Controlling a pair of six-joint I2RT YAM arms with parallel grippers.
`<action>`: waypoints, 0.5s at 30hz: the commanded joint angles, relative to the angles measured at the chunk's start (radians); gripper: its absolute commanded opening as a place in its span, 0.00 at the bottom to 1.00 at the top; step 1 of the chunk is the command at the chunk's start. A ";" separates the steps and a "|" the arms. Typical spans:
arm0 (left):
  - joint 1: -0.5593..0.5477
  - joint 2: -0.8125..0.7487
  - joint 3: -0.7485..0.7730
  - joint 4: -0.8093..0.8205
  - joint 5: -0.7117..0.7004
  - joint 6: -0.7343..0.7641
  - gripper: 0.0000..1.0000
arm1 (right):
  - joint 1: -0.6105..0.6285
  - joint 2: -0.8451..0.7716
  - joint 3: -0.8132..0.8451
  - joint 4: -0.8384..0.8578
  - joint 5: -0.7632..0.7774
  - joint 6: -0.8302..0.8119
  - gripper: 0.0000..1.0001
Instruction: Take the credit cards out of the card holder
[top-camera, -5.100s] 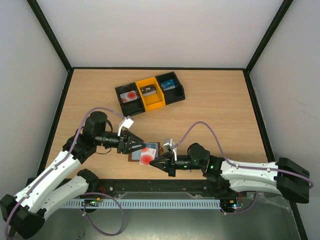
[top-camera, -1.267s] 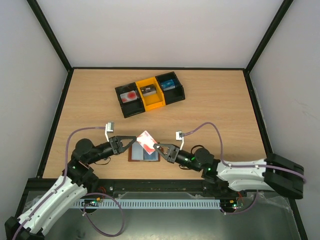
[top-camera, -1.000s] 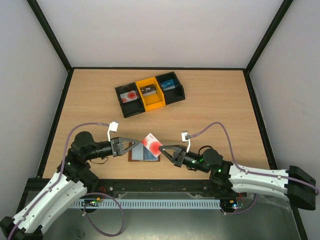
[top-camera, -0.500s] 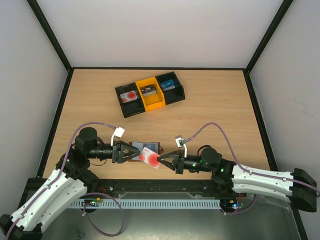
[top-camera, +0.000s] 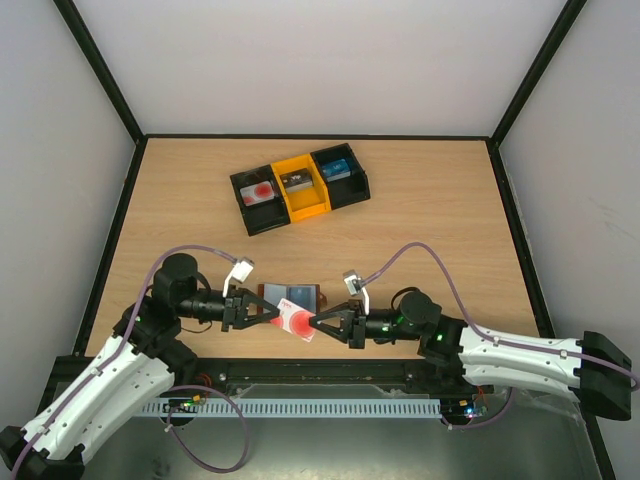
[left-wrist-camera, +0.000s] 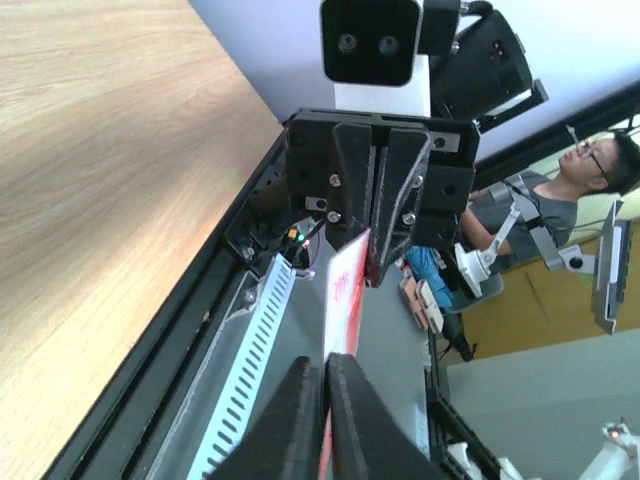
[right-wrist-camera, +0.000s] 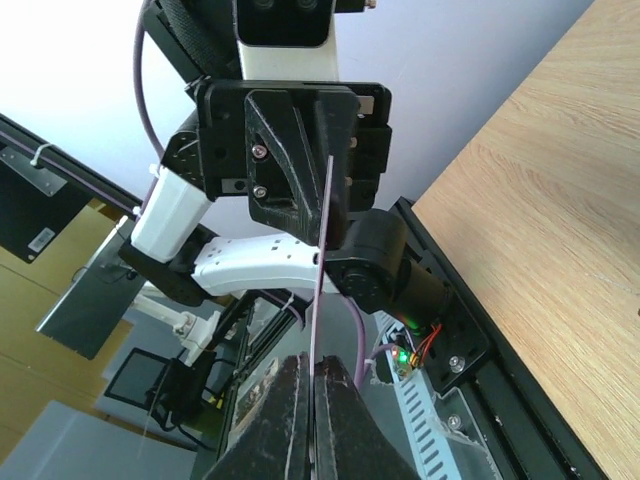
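Top view: the card holder (top-camera: 290, 296) lies open on the table (top-camera: 440, 220). Just nearer than it, a whitish credit card (top-camera: 295, 323) with a red round mark hangs between the left gripper (top-camera: 268, 315) and the right gripper (top-camera: 318, 322), each clamped on one end. A black-and-yellow tray (top-camera: 300, 187) sits well beyond the card holder

Left wrist view: the left gripper (left-wrist-camera: 322, 365) pinches the credit card (left-wrist-camera: 345, 295), and the right gripper (left-wrist-camera: 368, 255) grips its far end

Right wrist view: the right gripper (right-wrist-camera: 312, 362) is clenched on the edge-on credit card (right-wrist-camera: 322, 250), with the left gripper (right-wrist-camera: 325, 215) opposite
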 joint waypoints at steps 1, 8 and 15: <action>0.003 -0.007 0.015 0.004 0.030 0.007 0.03 | -0.005 0.013 0.028 0.052 -0.014 0.007 0.02; 0.003 -0.004 0.024 -0.022 -0.042 0.015 0.03 | -0.005 -0.032 0.012 -0.041 0.115 -0.005 0.31; 0.004 0.017 0.097 -0.091 -0.206 0.037 0.03 | -0.005 -0.101 0.013 -0.185 0.232 -0.034 0.73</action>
